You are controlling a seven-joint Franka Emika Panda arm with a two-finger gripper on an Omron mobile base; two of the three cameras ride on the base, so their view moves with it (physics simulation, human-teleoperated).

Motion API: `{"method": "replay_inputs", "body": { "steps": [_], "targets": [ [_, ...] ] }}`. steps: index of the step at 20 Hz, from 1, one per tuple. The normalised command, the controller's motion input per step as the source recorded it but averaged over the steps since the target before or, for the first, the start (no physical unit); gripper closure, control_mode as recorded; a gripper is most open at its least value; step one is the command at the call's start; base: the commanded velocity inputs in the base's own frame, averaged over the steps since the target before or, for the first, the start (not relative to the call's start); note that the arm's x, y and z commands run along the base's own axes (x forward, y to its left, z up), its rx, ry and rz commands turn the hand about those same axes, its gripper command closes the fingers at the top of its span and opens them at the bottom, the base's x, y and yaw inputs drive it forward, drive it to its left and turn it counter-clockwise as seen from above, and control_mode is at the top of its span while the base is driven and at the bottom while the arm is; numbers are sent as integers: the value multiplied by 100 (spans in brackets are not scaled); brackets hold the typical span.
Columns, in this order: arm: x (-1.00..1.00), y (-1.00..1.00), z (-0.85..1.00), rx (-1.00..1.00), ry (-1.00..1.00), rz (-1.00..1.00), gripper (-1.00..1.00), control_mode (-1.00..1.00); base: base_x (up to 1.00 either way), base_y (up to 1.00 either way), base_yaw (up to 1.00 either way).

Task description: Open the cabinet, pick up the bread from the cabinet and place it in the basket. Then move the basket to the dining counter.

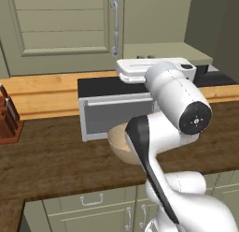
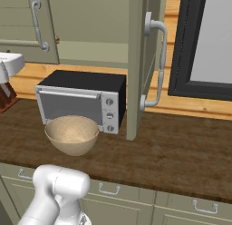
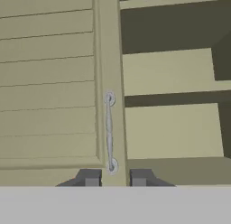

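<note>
Pincer [image 3: 115,182] seemingly ajar faces cabinet [image 3: 171,78] shelves; basket [image 2: 72,134] holds nothing.

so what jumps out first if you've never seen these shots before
The wall cabinet's right door stands swung wide open over the wood worktop, its long silver handle sticking out, while the left door is shut. Below sits the speckled beige basket, empty, right in front of a dark microwave. In the hand view the tool points at the shut door's handle, with bare green shelves beside it.
</note>
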Motion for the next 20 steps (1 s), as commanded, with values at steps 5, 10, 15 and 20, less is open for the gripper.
{"method": "replay_inputs", "body": {
  "steps": [5, 10, 15, 20],
  "targets": [
    [62, 7, 0, 0, 0, -4, -100, -100, 0, 0, 0],
    [42, 0, 0, 0, 0, 0, -100, -100, 0, 0, 0],
    [52, 0, 0, 0, 0, 0, -100, -100, 0, 0, 0],
    [59, 2, 0, 0, 0, 0, -100, -100, 0, 0, 0]
  ]
}}
